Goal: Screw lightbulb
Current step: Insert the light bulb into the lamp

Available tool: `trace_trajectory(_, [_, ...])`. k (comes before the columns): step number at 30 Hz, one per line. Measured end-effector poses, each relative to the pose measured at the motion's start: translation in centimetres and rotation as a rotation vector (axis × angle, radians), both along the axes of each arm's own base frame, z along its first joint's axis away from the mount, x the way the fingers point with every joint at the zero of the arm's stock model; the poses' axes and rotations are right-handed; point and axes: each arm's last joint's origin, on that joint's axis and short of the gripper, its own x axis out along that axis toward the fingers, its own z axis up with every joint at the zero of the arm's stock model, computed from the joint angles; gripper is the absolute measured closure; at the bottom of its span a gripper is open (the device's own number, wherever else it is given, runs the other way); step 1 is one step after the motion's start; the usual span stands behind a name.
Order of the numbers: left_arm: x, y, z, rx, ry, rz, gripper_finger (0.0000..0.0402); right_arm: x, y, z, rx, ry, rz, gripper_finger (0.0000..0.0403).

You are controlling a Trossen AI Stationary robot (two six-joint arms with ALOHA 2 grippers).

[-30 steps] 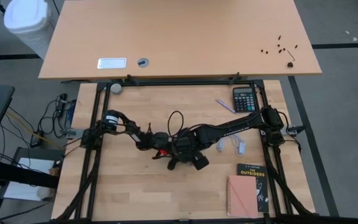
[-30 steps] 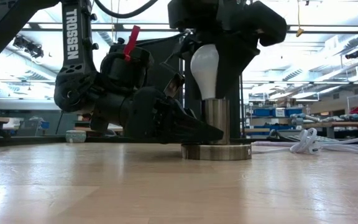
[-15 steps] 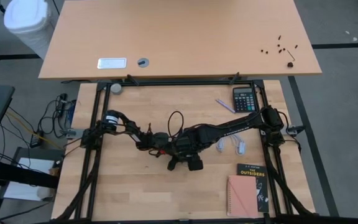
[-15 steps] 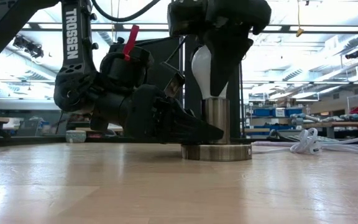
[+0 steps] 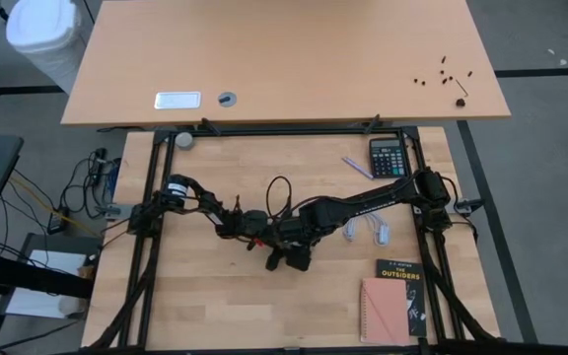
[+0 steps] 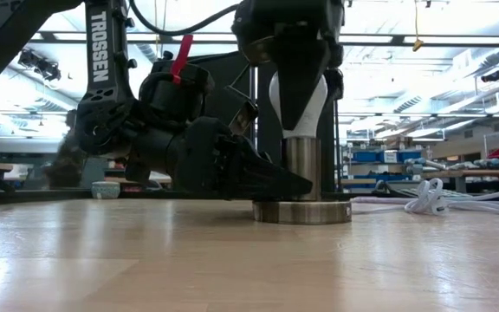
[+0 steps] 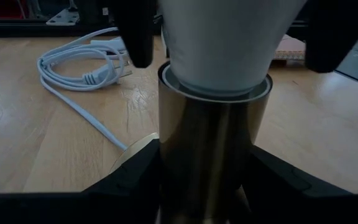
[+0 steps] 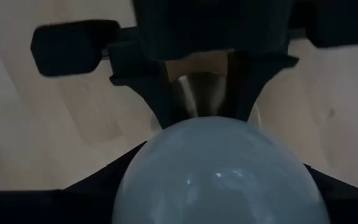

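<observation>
High view: both my arms meet in the middle of the counter. My left gripper comes in from the left side, my right gripper from the right. They hide the bulb here, so I can't see it from above. A calculator and a book sit well apart, out of the way.

Low view: the lightbulb stands upright w/ its base down in the socket, a shiny tube on a round foot, flat on the counter. My left gripper lies low & holds the socket tube from the side. I think that's so the socket can't spin or tip while the bulb turns. My right gripper hangs over the bulb from above, fingers down both sides of the glass.

Left wrist view: the socket sits snug between my left fingers, one on each side, touching it. So left is closed on the socket. The bulb sits in the rim. A white cord lies beside it.

Right wrist view: the round top of the bulb fills the space between my right fingers. They're around the glass, but I can't tell if they press it or are loose. Prob. mid-twist; more turns may be needed.
</observation>
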Motion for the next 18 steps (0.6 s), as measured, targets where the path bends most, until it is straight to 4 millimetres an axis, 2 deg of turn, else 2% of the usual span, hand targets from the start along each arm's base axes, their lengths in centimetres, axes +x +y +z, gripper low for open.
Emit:
trace_trajectory(4, [0.0,0.0,0.0,0.002,0.000,0.001,0.0204,0.0,-0.1,0.0,0.032,0.010,-0.111,0.0140])
trace_trajectory(12, [0.0,0.0,0.0,0.001,0.000,0.003,0.0204,0.2,-1.2,0.0,0.163,0.056,-0.448,0.0135])
trace_trajectory(18, [0.0,0.0,0.0,0.001,0.000,0.005,0.0204,0.3,-1.6,0.0,0.181,0.061,-0.500,0.0135])
